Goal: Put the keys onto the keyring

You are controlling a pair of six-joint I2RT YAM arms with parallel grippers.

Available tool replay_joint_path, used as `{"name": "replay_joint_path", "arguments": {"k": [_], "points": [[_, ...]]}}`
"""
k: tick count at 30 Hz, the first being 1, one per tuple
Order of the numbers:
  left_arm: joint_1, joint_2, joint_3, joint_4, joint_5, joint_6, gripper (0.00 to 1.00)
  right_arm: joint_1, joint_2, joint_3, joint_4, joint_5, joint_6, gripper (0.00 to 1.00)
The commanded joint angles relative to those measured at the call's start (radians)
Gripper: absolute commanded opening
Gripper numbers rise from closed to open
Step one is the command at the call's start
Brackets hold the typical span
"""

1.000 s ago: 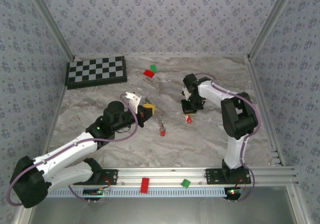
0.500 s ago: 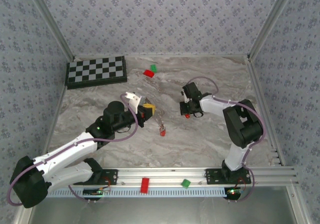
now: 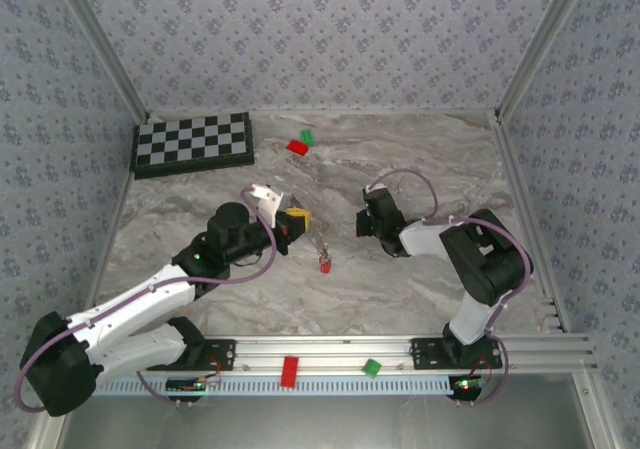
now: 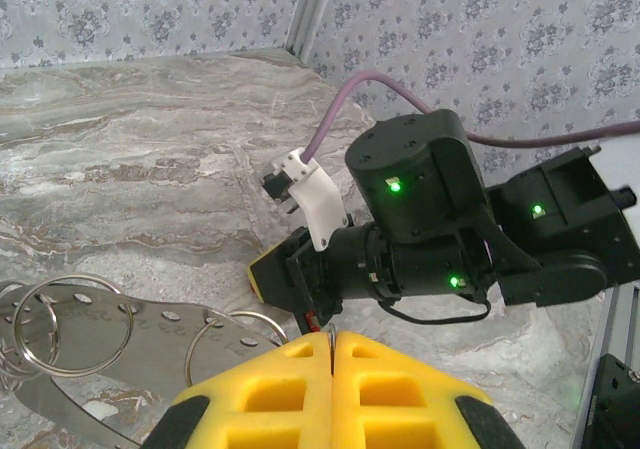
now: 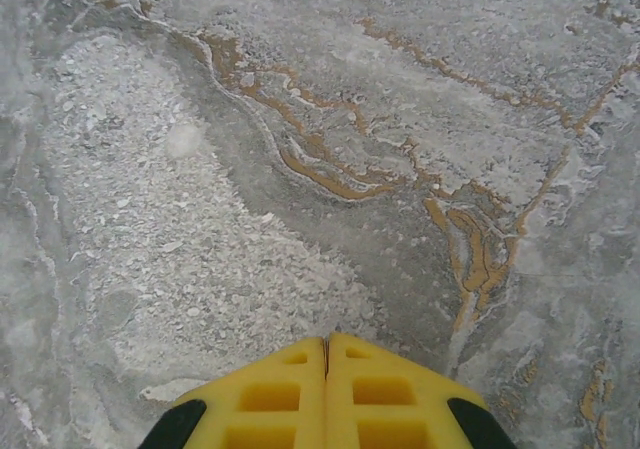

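Note:
In the left wrist view my left gripper (image 4: 332, 337) is shut on a thin silver ring of the keyring (image 4: 95, 337), a grey metal band with holes and wire loops trailing to the left. My right gripper (image 4: 268, 275) faces it a short way off, and a small red key head (image 4: 312, 319) shows at its fingers. In the top view the left gripper (image 3: 300, 215) and right gripper (image 3: 361, 223) point at each other over mid-table. Another red key (image 3: 324, 262) lies just below them. In the right wrist view the right gripper (image 5: 326, 341) is shut above bare marble.
A chessboard (image 3: 192, 142) lies at the back left. A red block (image 3: 297, 147) and a green block (image 3: 307, 137) sit behind the grippers. Another red block (image 3: 290, 369) and green block (image 3: 371, 368) rest on the front rail.
The right gripper moved slightly back and left toward the left gripper, turning from pointing down to pointing down at a slant; its red key is now hidden from above. The left arm held still.

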Motion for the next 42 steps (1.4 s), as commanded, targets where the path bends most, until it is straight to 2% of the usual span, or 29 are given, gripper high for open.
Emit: {"name": "replay_joint_path", "arguments": {"k": [1, 7, 13, 17, 21, 27, 31, 36, 39, 42], "points": [[-0.006, 0.005, 0.002, 0.052, -0.001, -0.010, 0.00, 0.009, 0.028, -0.056, 0.063, 0.040, 0.030, 0.00], [-0.007, 0.000, 0.003, 0.049, -0.002, -0.007, 0.00, 0.014, 0.042, -0.067, 0.096, 0.034, 0.030, 0.00], [-0.006, 0.000, 0.006, 0.046, -0.002, -0.007, 0.00, 0.012, -0.008, -0.072, 0.059, 0.022, 0.025, 0.00], [-0.006, -0.002, 0.004, 0.047, -0.005, -0.005, 0.00, 0.000, -0.075, -0.058, -0.020, -0.005, 0.026, 0.31], [-0.006, -0.001, 0.003, 0.046, -0.003, -0.005, 0.00, -0.029, -0.140, 0.000, -0.161, -0.048, 0.025, 0.36], [-0.006, -0.003, 0.004, 0.045, -0.003, -0.005, 0.00, -0.077, -0.174, 0.178, -0.444, -0.114, 0.006, 0.37], [-0.006, -0.006, 0.002, 0.044, -0.004, -0.005, 0.00, -0.107, -0.115, 0.352, -0.698, -0.218, -0.047, 0.36], [-0.006, -0.013, 0.002, 0.043, 0.000, -0.005, 0.00, -0.153, 0.034, 0.605, -1.019, -0.326, -0.135, 0.36], [-0.006, -0.015, 0.003, 0.042, 0.000, -0.005, 0.00, -0.172, 0.113, 0.697, -1.136, -0.365, -0.172, 0.35], [-0.006, -0.018, 0.003, 0.042, 0.000, -0.006, 0.00, -0.189, 0.157, 0.738, -1.178, -0.387, -0.190, 0.34]]}}
